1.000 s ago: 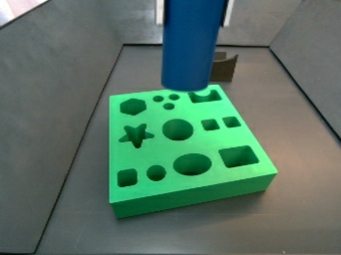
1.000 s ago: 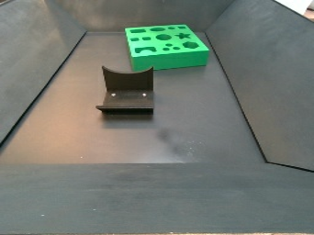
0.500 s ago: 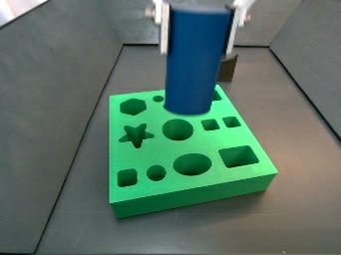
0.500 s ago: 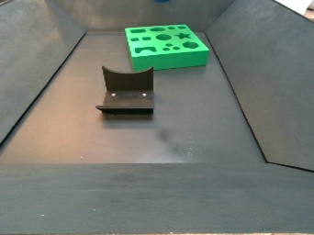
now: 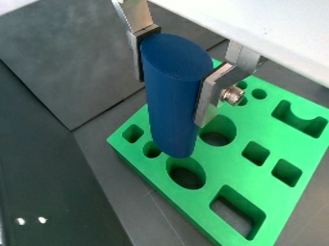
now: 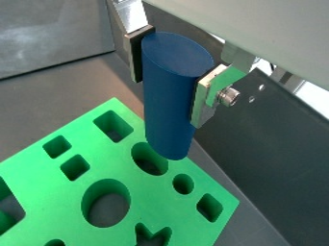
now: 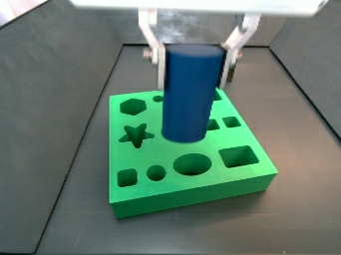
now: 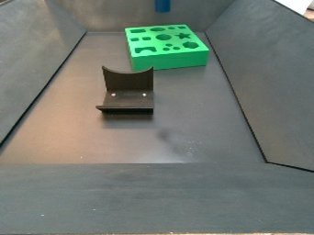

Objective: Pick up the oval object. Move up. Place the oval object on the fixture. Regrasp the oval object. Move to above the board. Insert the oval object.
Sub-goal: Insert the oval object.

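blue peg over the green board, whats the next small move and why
Probably keep lowering while lining it up with the oval hole. The gripper holds the blue peg upright above the green board, its lower end not yet in any hole.

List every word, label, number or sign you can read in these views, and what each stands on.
None: no readable text in any view.
The oval object, held by the gripper above the board, is plain blue.
The board bears only shaped holes.
The fixture is unmarked.
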Tool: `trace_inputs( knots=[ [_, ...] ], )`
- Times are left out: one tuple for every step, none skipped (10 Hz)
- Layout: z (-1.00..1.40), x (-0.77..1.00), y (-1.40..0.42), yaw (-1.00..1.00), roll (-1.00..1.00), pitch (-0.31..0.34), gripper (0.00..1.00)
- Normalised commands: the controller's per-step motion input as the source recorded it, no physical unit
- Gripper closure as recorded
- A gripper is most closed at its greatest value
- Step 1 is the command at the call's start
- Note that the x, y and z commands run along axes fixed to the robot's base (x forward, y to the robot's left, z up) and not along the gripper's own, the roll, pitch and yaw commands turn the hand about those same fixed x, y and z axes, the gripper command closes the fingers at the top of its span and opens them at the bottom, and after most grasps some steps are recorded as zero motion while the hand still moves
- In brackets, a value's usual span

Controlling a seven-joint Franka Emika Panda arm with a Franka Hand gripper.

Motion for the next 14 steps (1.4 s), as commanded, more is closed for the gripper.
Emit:
trace_inputs(
  knots=[
    [-0.41, 0.06, -0.13, 0.11, 0.18, 0.000, 1.00],
    [-0.41, 0.08, -0.10, 0.15, 0.20, 0.000, 1.00],
    [-0.39, 0.18, -0.10, 0.14, 0.21, 0.023, 1.00],
    [-0.15, 0.13, 0.00, 0.04, 0.02, 0.044, 1.00],
    [0.00, -0.05, 0.00, 0.04, 0.00, -0.006, 1.00],
    [-0.05, 0.00, -0.01, 0.00, 0.00, 0.000, 1.00],
    [-0.17, 0.12, 0.00, 0.00, 0.05, 0.000, 1.00],
    [-0.23, 0.14, 0.00, 0.02, 0.09, 0.000, 1.00],
    [-0.21, 0.28, 0.00, 0.07, 0.10, 0.000, 1.00],
    [-0.23, 0.32, -0.01, 0.07, 0.10, 0.003, 1.00],
    [-0.26, 0.33, -0.06, 0.05, 0.09, 0.001, 1.00],
    [-0.26, 0.33, -0.09, 0.02, 0.09, 0.000, 1.00],
    [-0.27, 0.33, -0.10, 0.02, 0.09, 0.000, 1.00],
    [-0.27, 0.39, -0.11, 0.01, 0.08, 0.000, 1.00]
  ],
)
